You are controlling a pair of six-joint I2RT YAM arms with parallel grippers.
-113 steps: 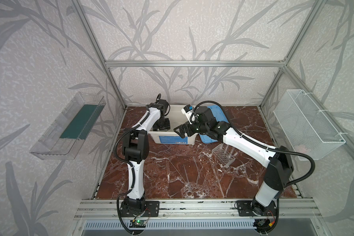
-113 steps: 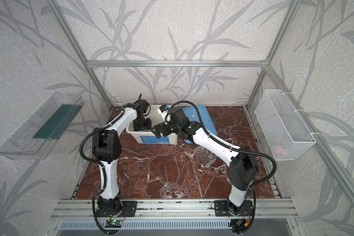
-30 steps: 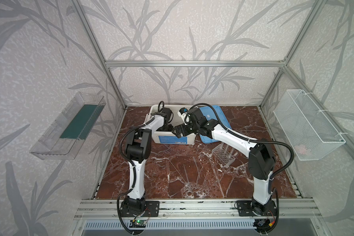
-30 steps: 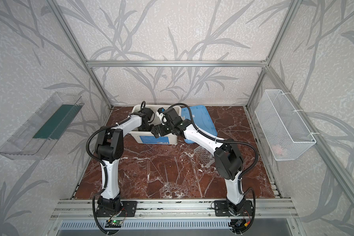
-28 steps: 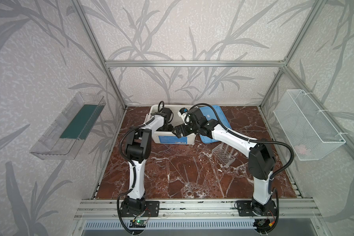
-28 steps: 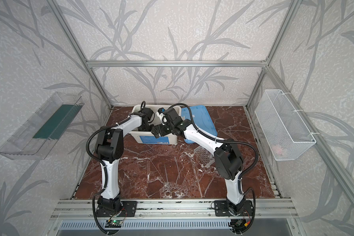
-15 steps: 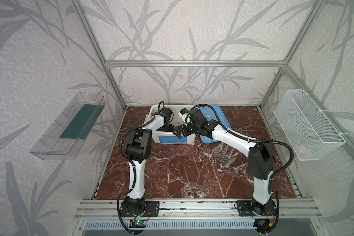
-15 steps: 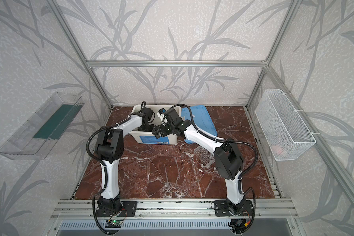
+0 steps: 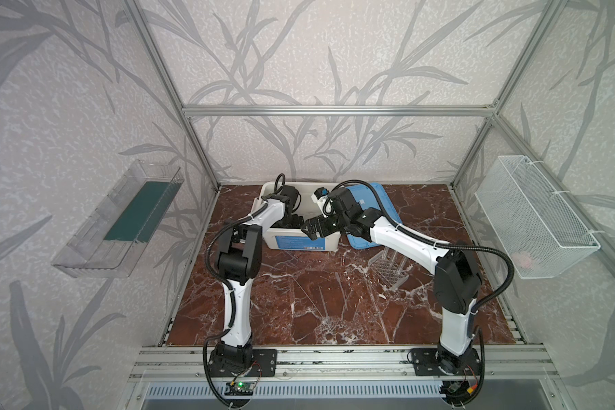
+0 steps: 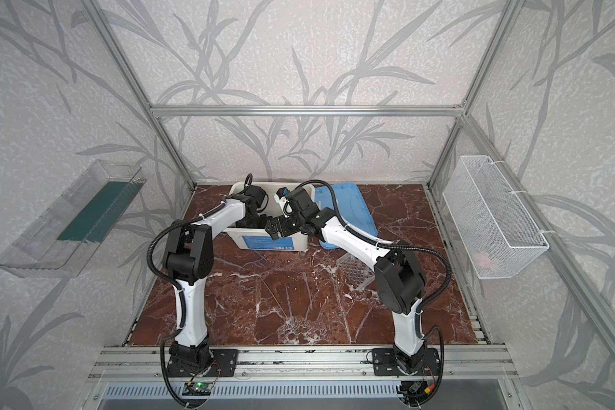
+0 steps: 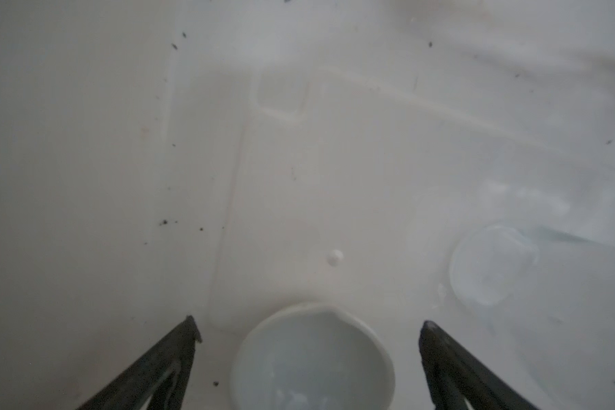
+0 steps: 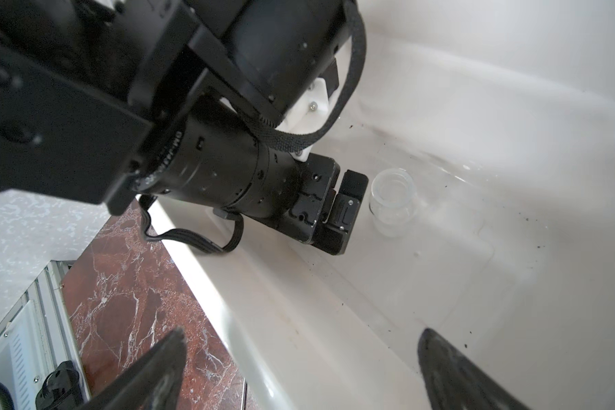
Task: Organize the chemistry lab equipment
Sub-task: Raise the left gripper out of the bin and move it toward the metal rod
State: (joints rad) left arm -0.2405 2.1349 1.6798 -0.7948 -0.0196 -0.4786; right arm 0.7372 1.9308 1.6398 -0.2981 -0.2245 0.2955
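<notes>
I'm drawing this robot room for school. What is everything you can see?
table: one, red-brown marble, under everything
tub: one, white, back of table
lid: one, blue, off, right of tub
rack: one, clear with holes, on table in front of lid
jar: one, clear, inside tub
dish: one, white, inside tub
tray: one, clear with green floor, left wall
basket: one, white wire, right wall
pink thing: one, in basket, too small to name
arms: two, white and black, from front rail
left hand: one, black, open, in tub, a finger each side of dish
right hand: one, black, open, over tub's front rim
</notes>
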